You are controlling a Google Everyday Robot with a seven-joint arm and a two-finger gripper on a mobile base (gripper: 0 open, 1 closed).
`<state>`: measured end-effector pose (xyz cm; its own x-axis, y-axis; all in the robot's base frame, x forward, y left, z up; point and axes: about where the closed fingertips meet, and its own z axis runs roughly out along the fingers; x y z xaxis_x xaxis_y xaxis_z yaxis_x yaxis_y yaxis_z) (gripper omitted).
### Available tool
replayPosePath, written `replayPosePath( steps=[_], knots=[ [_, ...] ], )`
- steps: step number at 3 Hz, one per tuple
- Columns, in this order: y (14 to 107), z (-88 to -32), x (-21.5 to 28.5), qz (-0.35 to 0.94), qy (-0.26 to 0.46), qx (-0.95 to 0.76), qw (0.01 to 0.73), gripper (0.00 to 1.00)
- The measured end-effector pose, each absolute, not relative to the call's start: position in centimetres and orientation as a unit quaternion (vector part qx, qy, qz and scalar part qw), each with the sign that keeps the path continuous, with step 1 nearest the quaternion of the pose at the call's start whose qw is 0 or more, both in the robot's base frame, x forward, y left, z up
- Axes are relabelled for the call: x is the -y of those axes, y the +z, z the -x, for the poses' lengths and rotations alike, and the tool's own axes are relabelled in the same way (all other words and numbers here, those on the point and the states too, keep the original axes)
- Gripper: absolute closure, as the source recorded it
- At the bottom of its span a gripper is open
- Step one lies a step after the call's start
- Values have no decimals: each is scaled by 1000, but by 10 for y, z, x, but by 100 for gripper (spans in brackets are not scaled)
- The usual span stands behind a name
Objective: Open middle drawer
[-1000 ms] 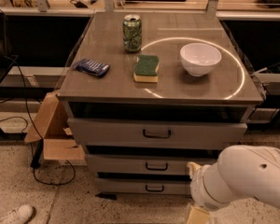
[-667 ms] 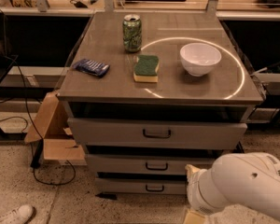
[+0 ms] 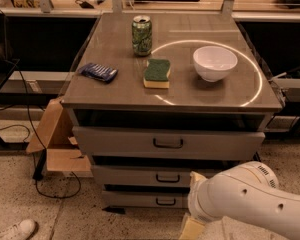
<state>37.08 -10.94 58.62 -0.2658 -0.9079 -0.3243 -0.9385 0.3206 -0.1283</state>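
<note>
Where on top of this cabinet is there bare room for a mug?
Front strip of the cabinet top, before the sponge and bowl, is bare; so is the left rear corner, behind the blue packet. It is mostly bare around the can. The gripper is low, by the bottom drawer.

I count three drawers [image 3: 167, 176] just above my claw [image 3: 192, 228], which is down low. Higher up: one can [image 3: 141, 35], one sponge [image 3: 157, 73], one bowl [image 3: 215, 62], one blue packet [image 3: 98, 72].

Green can [image 3: 141, 35], sponge [image 3: 157, 73], white bowl [image 3: 215, 62] and perhaps a blue packet [image 3: 98, 72] sit on the cabinet top [image 3: 115, 91].
</note>
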Motion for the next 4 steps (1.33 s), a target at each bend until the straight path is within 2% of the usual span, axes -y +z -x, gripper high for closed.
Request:
replayPosePath(
  steps=[2, 4],
  knots=[
    [523, -408, 75, 573, 63, -796, 185, 0],
    [512, -420, 79, 564, 59, -803, 186, 0]
  ],
)
